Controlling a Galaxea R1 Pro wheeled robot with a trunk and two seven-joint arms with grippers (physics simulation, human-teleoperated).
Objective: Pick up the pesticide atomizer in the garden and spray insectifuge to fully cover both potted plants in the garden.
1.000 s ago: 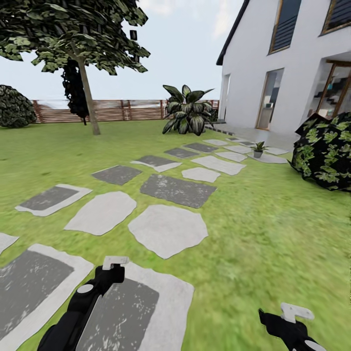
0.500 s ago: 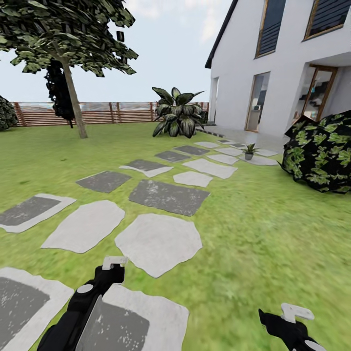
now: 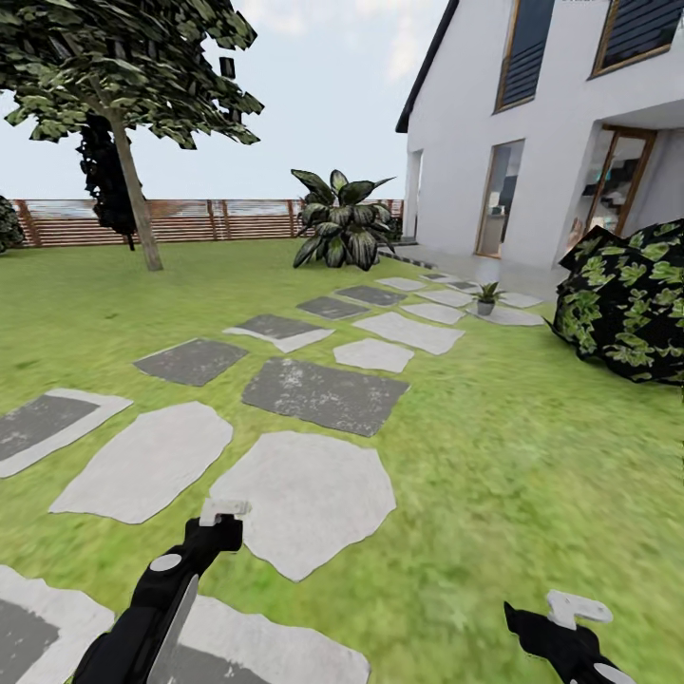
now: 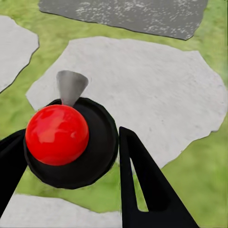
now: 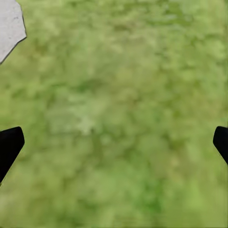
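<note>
Head view first. The garden lawn [image 3: 494, 456] runs out ahead, crossed by well over a dozen stepping stones [image 3: 304, 499], some pale and some dark grey. There's one tree [image 3: 123, 104] at the left, one slatted wooden fence [image 3: 218, 218] along the back, and one big broad-leaved plant [image 3: 340, 228] in front of it. One leafy bush [image 3: 627, 299] stands at the right, and one white house [image 3: 560, 133] is behind it. One small potted plant [image 3: 486, 297] is far ahead near the house, its spiky green leaves in a little grey pot standing on a pale stone. Two arms show low in the view. The left gripper [image 3: 225, 513] hangs over the edge of a pale stone and the right gripper [image 3: 570, 608] is over grass.

On to the left wrist. The left gripper [image 4: 66, 142] has two black fingers [image 4: 142, 185]. Between them sits one round black body [image 4: 102, 152], topped by one shiny red ball [image 4: 57, 134] and a grey cone [image 4: 71, 86]. I cannot tell whether the fingers clamp it. Below lie pale and dark stones.

Right wrist now. The right gripper [image 5: 114, 142] has its fingertips [image 5: 9, 145] spread wide, with just blurry lawn [image 5: 114, 71] between them. One pale stone corner [image 5: 9, 26] shows nearby.
</note>
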